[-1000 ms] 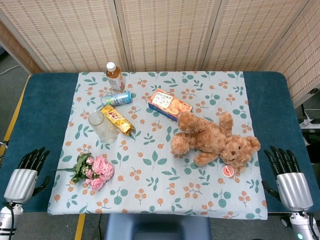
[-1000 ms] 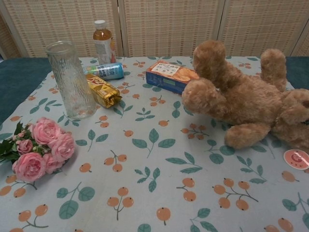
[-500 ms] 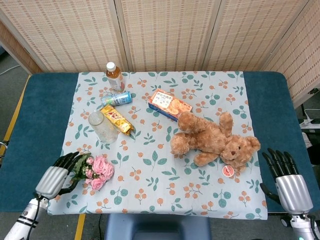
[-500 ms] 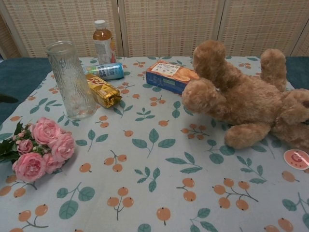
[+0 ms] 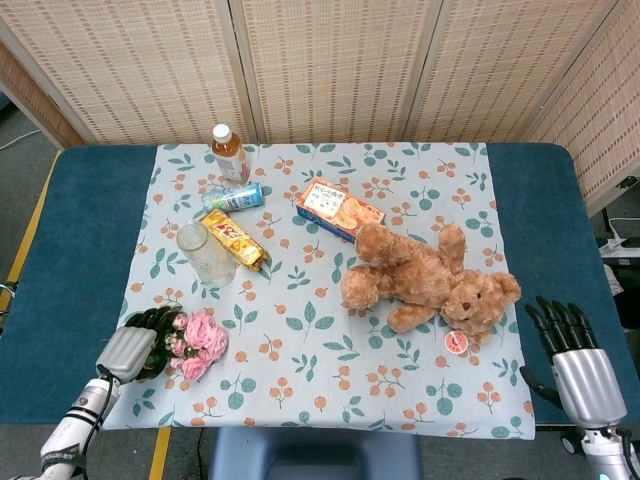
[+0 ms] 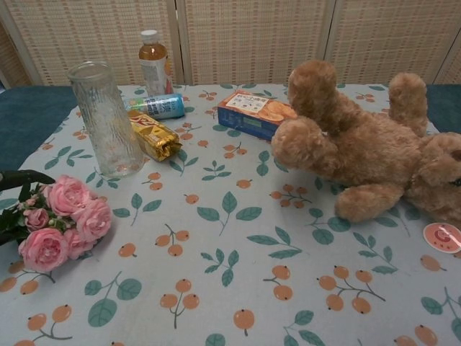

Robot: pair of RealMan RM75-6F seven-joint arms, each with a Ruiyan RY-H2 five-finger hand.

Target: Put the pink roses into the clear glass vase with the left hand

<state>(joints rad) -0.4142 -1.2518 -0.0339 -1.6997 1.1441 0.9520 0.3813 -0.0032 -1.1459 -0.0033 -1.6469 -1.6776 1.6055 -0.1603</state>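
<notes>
At the counter's near left edge, the left hand (image 5: 128,350) holds its dark fingers (image 6: 25,177) open around the leafy stems of the pink roses (image 5: 200,341), which lie on the floral cloth. The clear glass vase (image 5: 203,254) stands upright just behind them. Far right, the right hand (image 5: 580,372) hovers off the cloth, fingers spread, holding nothing.

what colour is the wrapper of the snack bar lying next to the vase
Gold, with red lettering on the snack bar wrapper; it shows best in the chest view.
</notes>
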